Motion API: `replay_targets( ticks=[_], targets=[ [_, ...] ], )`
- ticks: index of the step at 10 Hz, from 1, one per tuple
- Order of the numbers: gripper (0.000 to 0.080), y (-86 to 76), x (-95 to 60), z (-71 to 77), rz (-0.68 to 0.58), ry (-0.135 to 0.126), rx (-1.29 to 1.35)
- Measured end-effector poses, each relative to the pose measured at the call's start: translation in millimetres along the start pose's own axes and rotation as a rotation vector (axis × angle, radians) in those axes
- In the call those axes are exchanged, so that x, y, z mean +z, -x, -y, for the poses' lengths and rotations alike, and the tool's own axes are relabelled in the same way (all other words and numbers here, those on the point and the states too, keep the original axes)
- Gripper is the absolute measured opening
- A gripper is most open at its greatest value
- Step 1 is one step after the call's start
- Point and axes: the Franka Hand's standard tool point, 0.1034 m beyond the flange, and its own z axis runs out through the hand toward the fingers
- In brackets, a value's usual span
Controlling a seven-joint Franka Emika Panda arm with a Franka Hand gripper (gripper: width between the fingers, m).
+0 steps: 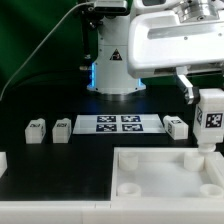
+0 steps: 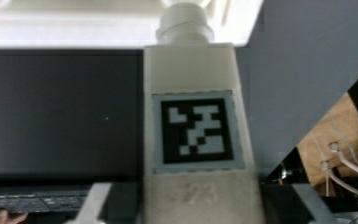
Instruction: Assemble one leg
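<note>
The leg (image 1: pixel 209 118) (image 2: pixel 194 120) stood upright, tag showing, over the white panel's (image 1: pixel 150 185) near corner on the exterior view's right, with the gripper (image 1: pixel 207 95) closed around its top. Three other legs (image 1: pixel 62 128) and the marker board (image 1: pixel 118 123) lay behind the panel on the counter (image 1: pixel 60 165).

One small white block-shaped plastic leg (image 2: pixel 194 75): smooth, semi-matt, its black-and-white square tag (image 2: pixel 197 130) flat and matt. One large white square plastic panel (image 1: pixel 165 174): smooth, slight sheen; black table top (image 1: pixel 60 168): matt, unreflective.
</note>
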Motion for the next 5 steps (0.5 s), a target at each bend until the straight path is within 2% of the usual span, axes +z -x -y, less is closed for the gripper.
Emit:
replay_targets(
  ticks=[1, 5],
  targets=[
    [0.0294, 1.3, 5.9, -2.2, 0.003, -0.001, 0.011],
    [0.0294, 25.1, 33.3, 5.4, 0.044, -0.008, 0.010]
  ],
)
